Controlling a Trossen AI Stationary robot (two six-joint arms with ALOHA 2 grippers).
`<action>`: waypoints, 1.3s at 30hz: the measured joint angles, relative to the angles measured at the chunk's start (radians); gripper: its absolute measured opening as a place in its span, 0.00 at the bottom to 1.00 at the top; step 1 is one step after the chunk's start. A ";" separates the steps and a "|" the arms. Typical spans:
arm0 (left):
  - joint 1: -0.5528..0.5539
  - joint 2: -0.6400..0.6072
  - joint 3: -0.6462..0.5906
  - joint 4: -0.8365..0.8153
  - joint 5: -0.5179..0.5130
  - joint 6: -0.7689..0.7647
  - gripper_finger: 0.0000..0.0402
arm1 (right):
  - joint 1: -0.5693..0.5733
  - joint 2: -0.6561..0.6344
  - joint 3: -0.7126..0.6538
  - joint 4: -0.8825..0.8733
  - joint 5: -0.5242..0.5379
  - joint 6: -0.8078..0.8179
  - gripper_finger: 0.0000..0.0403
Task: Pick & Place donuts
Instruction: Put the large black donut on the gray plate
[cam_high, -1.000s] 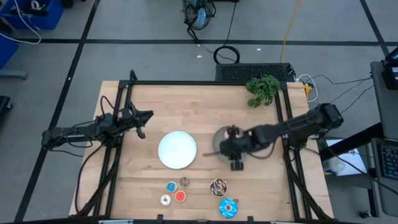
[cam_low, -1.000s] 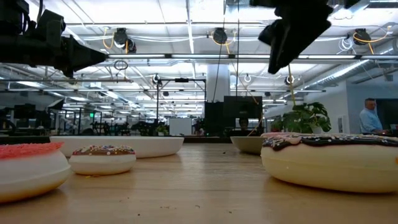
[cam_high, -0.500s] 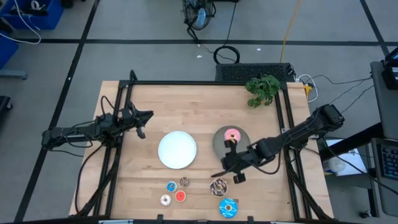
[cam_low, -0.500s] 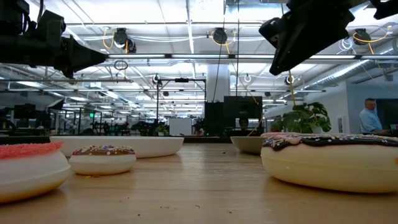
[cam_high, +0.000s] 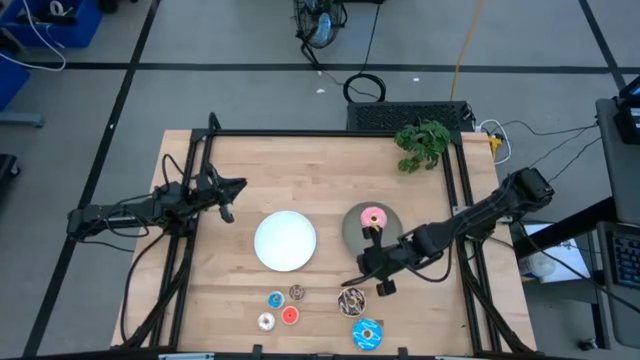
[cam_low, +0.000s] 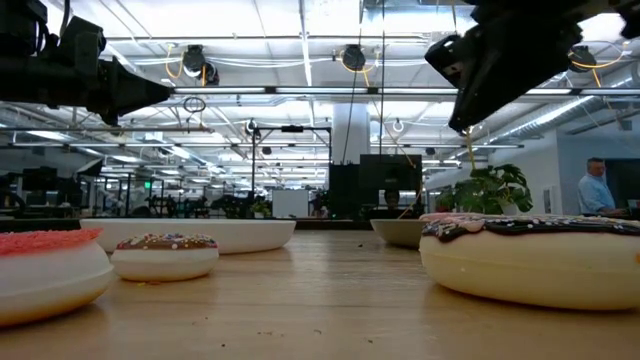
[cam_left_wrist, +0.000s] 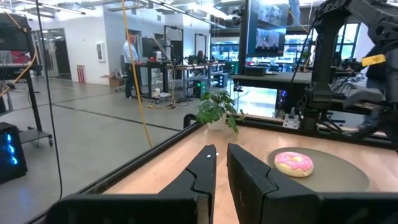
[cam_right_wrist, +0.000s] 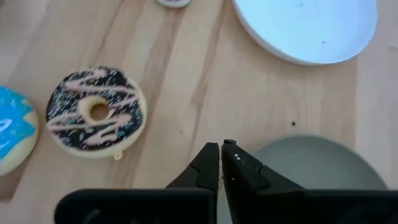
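My right gripper (cam_high: 350, 279) (cam_right_wrist: 221, 147) is shut and empty. It hangs above the wood between the grey plate (cam_high: 350, 232) and the brown sprinkled donut (cam_high: 351, 298) (cam_right_wrist: 96, 112), pointing slantwise down. The pink donut (cam_high: 372, 216) (cam_left_wrist: 293, 163) lies flat on the grey plate. The blue sprinkled donut (cam_high: 367, 333) lies by the near edge. Left of these lie the tiny blue (cam_high: 275, 299), brown (cam_high: 297, 292), white (cam_high: 266, 321) and red (cam_high: 290, 316) donuts. My left gripper (cam_high: 242, 184) (cam_left_wrist: 222, 155) waits level at the table's left, fingers nearly together, holding nothing.
A white plate (cam_high: 285, 240) (cam_right_wrist: 311, 28) stands mid-table, left of the grey one. A green plant (cam_high: 422, 143) stands at the far right corner. Black frame rails (cam_high: 455, 180) run along the table's sides. A person (cam_low: 597, 188) stands in the room beyond.
My right gripper has left its place over the grey plate, going toward the near edge and down, toward the brown sprinkled donut. The pink donut, hidden under it a second ago, now shows lying on the grey plate.
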 joint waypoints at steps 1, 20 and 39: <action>0.000 0.000 0.000 0.000 0.000 0.000 0.12 | 0.004 0.000 0.000 -0.001 -0.001 0.003 0.01; 0.000 0.000 0.000 -0.014 0.000 -0.017 0.12 | 0.106 0.000 0.000 0.013 -0.001 0.169 0.01; 0.000 0.000 0.000 -0.036 0.000 -0.031 0.12 | 0.104 0.000 0.000 0.152 -0.002 0.119 0.00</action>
